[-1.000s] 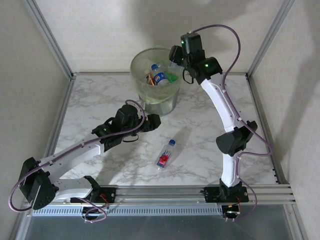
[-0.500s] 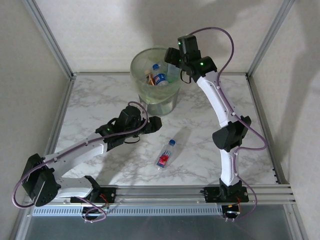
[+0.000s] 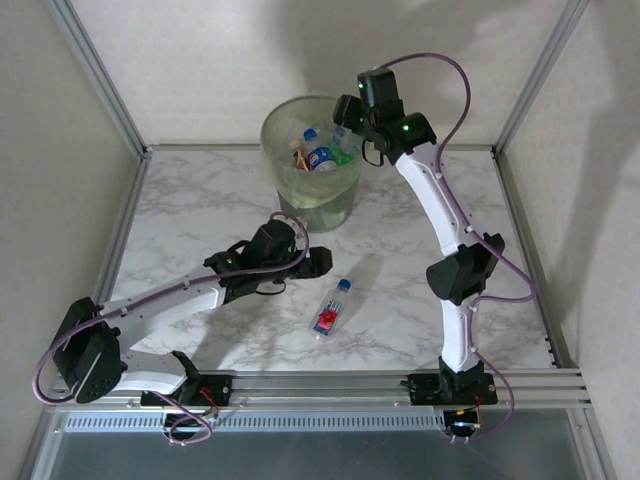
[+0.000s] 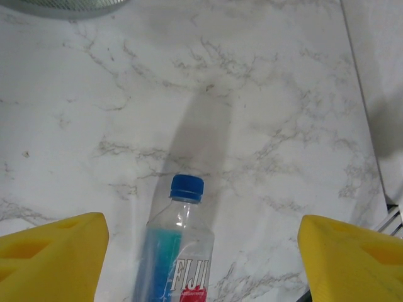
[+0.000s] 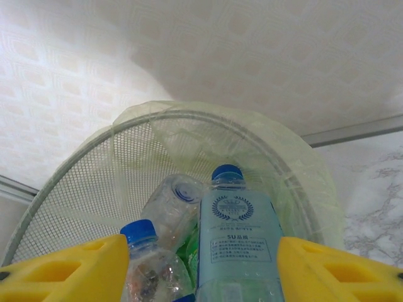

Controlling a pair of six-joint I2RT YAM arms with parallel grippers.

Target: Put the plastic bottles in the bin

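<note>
Where the left gripper [image 4: 201, 251] hovers, 1 bottle [image 4: 179, 245] lies; bin [image 3: 318, 196] well apart.

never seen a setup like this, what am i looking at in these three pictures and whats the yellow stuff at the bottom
Two robot arms are bolted to the near edge of a marble-patterned table. The wide picture comes from a fixed camera above and behind them. The other two come from a camera on each wrist; the yellow shapes are the fingers of that arm's end effector. The left end effector is open, low over the table, with a Fiji bottle lying flat just ahead of it, not gripped. The right end effector is open above the bin, a pale green bucket holding several bottles. Neither seems to hold anything.
</note>
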